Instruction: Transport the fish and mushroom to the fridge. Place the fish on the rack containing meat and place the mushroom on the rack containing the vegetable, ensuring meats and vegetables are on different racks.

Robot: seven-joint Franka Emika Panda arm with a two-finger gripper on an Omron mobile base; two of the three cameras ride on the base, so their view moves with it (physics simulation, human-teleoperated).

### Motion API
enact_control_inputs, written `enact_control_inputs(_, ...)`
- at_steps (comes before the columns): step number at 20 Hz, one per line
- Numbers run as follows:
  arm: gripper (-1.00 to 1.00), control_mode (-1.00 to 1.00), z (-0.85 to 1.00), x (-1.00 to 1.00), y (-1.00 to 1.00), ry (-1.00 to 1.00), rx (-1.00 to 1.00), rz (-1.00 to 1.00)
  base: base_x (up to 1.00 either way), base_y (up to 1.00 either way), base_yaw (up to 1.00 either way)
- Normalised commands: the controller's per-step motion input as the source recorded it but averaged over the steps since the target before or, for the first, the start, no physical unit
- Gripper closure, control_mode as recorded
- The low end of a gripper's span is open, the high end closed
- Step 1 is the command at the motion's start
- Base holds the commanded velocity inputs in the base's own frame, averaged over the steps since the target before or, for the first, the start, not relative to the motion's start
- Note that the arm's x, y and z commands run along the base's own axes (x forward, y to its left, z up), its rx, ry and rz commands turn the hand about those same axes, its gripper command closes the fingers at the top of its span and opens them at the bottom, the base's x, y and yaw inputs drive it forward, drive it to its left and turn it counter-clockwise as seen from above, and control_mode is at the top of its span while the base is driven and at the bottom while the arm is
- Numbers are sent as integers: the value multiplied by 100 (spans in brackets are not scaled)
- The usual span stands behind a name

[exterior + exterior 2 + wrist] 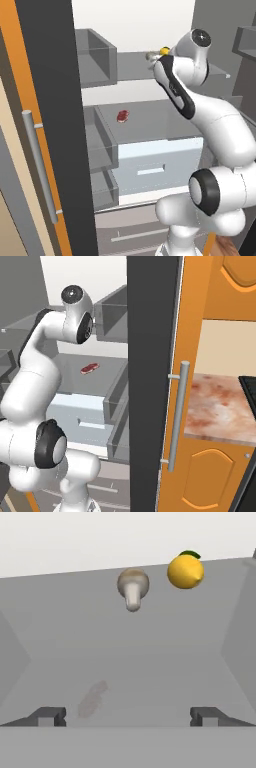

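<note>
Two dark fingertips rise at the bottom of the hand view, standing wide apart with nothing between them; gripper empty. Ahead of them lies the translucent glass of the upper shelf.

Mushroom lies on that shelf, cap toward the back wall, pale stem pointing back toward the fingers. Just beside it, nearer the shelf's far corner, sits the yellow-orange vegetable with a small green tip on top. The two are close but apart. A faint reddish smudge shows through the glass on the near side of the mushroom, low down; likely the meat below, but too blurred to be sure.

Arm pose, left base view: white arm climbs from the base, elbows up and reaches forward into the fridge at upper-shelf height; the wrist covers most of what lies there, with the vegetable peeking out just beside the hand.

Fridge interior grey. Meat rests alone on the lower glass shelf, below the upper shelf and above the white drawer. Fish cannot be made out.

Room: dark fridge door stands open with a silver bar handle. Right base view shows orange cabinets and a mottled reddish counter beyond the other door.
</note>
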Motion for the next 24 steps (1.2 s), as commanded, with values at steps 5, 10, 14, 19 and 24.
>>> enact_control_inputs(5,-100,-100,0,-100,0,0,-7,0,0,0,0)
enact_control_inputs(10,-100,-100,0,-100,0,-1,-5,0,0,0,0)
enact_control_inputs(14,-100,-100,4,-100,0,-1,-2,0,0,0,0)
enact_control_inputs(19,-100,-100,22,-100,0,-2,0,0,0,0,0)
enact_control_inputs(24,-100,-100,22,-100,2,0,0,0,0,0,0)
